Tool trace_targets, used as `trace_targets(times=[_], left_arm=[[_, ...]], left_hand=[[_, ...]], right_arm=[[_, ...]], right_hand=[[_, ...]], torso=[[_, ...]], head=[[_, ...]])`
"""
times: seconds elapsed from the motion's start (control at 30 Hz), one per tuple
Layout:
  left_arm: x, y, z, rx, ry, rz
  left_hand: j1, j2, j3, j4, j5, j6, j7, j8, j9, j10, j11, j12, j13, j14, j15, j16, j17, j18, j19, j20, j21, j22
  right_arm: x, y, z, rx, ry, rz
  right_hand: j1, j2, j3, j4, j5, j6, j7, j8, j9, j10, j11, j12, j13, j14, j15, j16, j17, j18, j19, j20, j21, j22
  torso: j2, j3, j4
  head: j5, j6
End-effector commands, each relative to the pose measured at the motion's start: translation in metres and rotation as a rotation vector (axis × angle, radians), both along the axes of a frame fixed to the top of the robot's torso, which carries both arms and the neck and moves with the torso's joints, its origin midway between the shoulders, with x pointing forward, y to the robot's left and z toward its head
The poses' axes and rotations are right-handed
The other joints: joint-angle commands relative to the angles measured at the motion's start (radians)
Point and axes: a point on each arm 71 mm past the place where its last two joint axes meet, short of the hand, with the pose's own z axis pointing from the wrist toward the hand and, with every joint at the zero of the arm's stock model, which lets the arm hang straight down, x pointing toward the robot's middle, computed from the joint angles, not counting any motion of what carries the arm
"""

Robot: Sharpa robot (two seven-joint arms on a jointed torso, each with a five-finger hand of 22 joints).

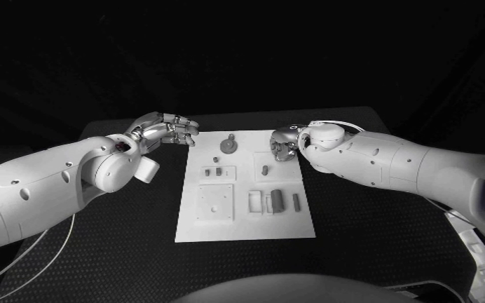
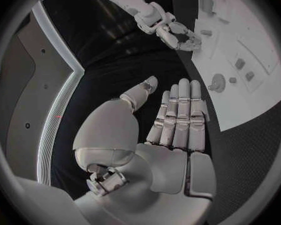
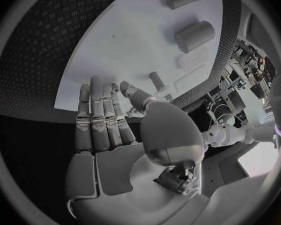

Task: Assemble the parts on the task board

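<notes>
Left hand (image 1: 167, 131) empty, fingers apart | right hand (image 1: 286, 142) likewise | one task board (image 1: 242, 226)

Matt white task board (image 1: 246, 226) on rough-textured black table (image 1: 374, 233).

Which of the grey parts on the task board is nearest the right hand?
The small oval part in the raised square on the task board's right side, just below the right hand. The round knobbed part sits further toward the left hand.
</notes>
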Motion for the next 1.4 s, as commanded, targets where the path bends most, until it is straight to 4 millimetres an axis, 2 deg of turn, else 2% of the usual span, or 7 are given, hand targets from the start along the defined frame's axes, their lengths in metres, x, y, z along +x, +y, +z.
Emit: trace_targets(times=[0.03, 0.07, 0.27, 0.37, 0.8, 1.07, 1.4], left_arm=[[0.0001, -0.0013, 0.0015, -0.012, -0.002, -0.002], [0.0002, -0.0007, 0.0014, -0.011, -0.002, 0.0], [0.0002, -0.0008, 0.0014, -0.011, -0.002, -0.002], [0.0001, -0.0007, 0.0014, -0.01, -0.001, -0.001], [0.0002, -0.0005, 0.0014, -0.01, -0.001, -0.001], [0.0005, 0.001, 0.0013, -0.009, -0.002, 0.003], [0.0016, 0.0047, 0.001, -0.004, -0.003, 0.013]], left_hand=[[-0.011, 0.0, -0.006, 0.001, 0.0, -0.004, 0.003, 0.0, -0.001, -0.003, 0.004, 0.003, -0.002, 0.003, 0.007, -0.006, 0.002, -0.008, -0.004, 0.003, 0.004, -0.002], [-0.011, 0.0, -0.006, 0.001, 0.0, -0.004, 0.004, 0.0, -0.001, -0.003, 0.004, 0.003, -0.002, 0.003, 0.007, -0.006, 0.002, -0.008, -0.004, 0.003, 0.004, -0.002], [-0.011, 0.0, -0.006, 0.001, 0.0, -0.005, 0.004, -0.001, -0.001, -0.004, 0.005, 0.002, -0.002, 0.004, 0.007, -0.007, 0.003, -0.008, -0.004, 0.003, 0.005, -0.003], [-0.011, 0.0, -0.007, 0.001, 0.0, -0.006, 0.005, -0.001, -0.002, -0.005, 0.005, 0.002, -0.002, 0.004, 0.007, -0.007, 0.004, -0.008, -0.003, 0.003, 0.005, -0.003], [-0.011, 0.0, -0.007, 0.001, 0.001, -0.008, 0.005, -0.001, -0.002, -0.006, 0.005, 0.002, -0.003, 0.005, 0.007, -0.008, 0.006, -0.007, -0.003, 0.003, 0.005, -0.004], [-0.01, 0.0, -0.007, 0.001, 0.001, -0.008, 0.005, -0.001, -0.002, -0.006, 0.005, 0.003, -0.003, 0.005, 0.007, -0.009, 0.007, -0.007, -0.002, 0.003, 0.005, -0.005], [-0.01, 0.0, -0.007, 0.001, 0.001, -0.008, 0.005, -0.001, -0.002, -0.006, 0.005, 0.003, -0.003, 0.006, 0.007, -0.01, 0.008, -0.007, -0.002, 0.003, 0.005, -0.006]], right_arm=[[-0.0033, 0.0005, -0.0064, -0.026, 0.025, 0.019], [-0.0034, 0.0003, -0.0071, -0.03, 0.024, 0.018], [-0.0046, 0.0022, -0.0109, -0.048, 0.019, 0.031], [-0.0061, 0.0042, -0.0141, -0.061, 0.014, 0.038], [-0.0053, 0.0047, -0.0148, -0.063, -0.025, 0.039], [-0.0061, 0.0048, -0.0112, -0.03, -0.063, 0.046], [-0.0077, 0.0033, -0.0076, -0.002, -0.091, 0.049]], right_hand=[[0.0, -0.016, 0.092, 0.013, 0.004, 0.017, 0.001, 0.004, -0.006, 0.017, 0.0, -0.008, -0.004, 0.006, 0.003, -0.013, 0.004, 0.005, 0.01, 0.007, -0.007, 0.019], [-0.016, -0.018, 0.124, 0.012, 0.002, 0.022, 0.0, 0.003, -0.008, 0.023, -0.002, -0.009, -0.005, 0.009, 0.002, -0.016, 0.008, 0.005, 0.013, 0.006, -0.006, 0.022], [-0.02, -0.009, 0.155, 0.003, 0.001, 0.036, -0.006, 0.009, -0.008, 0.036, -0.006, -0.007, -0.005, 0.014, -0.002, -0.018, 0.015, 0.005, 0.016, 0.003, -0.004, 0.024], [0.0, -0.01, 0.175, -0.001, 0.0, 0.056, -0.015, 0.019, -0.005, 0.045, -0.009, -0.006, -0.004, 0.014, -0.004, -0.021, 0.021, 0.005, 0.013, 0.001, -0.003, 0.025], [0.02, -0.019, 0.187, -0.001, -0.001, 0.084, -0.026, 0.032, 0.0, 0.074, -0.019, 0.003, 0.0, 0.022, -0.01, -0.02, 0.033, 0.005, 0.019, -0.001, 0.007, 0.025], [0.02, -0.021, 0.191, -0.001, -0.001, 0.1, -0.033, 0.039, 0.004, 0.096, -0.028, 0.01, 0.005, 0.041, -0.019, -0.013, 0.044, 0.005, 0.038, -0.008, 0.02, 0.025], [0.02, -0.022, 0.194, 0.0, -0.001, 0.105, -0.035, 0.041, 0.006, 0.104, -0.031, 0.012, 0.007, 0.048, -0.021, -0.011, 0.049, 0.005, 0.045, -0.011, 0.024, 0.024]], torso=[[0.0, 0.0001, -0.0003], [0.0, 0.0001, -0.0006], [0.0, 0.0003, -0.0005], [0.0, 0.0007, -0.0004], [0.0, 0.0009, -0.0014], [0.0, 0.0008, -0.0007], [0.0, 0.0008, -0.001]], head=[[0.0, -0.002], [0.0, -0.002], [0.0, -0.003], [0.001, -0.005], [0.006, -0.008], [-0.001, -0.005], [0.001, -0.005]])
